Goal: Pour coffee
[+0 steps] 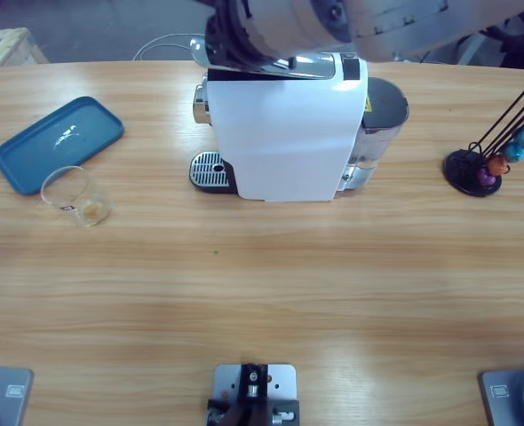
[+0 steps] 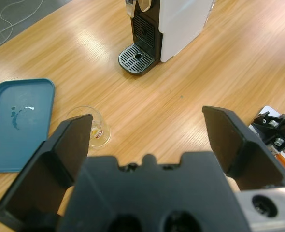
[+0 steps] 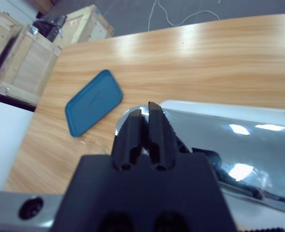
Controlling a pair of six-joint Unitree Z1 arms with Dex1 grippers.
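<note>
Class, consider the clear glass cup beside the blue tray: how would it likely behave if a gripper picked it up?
The glass cup looks smooth, so probably slippery between hard jaws. Thin clear walls suggest it is fragile. Only a little coffee sits inside, so it is likely light and could tip if nudged.

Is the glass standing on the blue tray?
No. The glass stands on the bare wooden table, just beside the blue tray.
</note>
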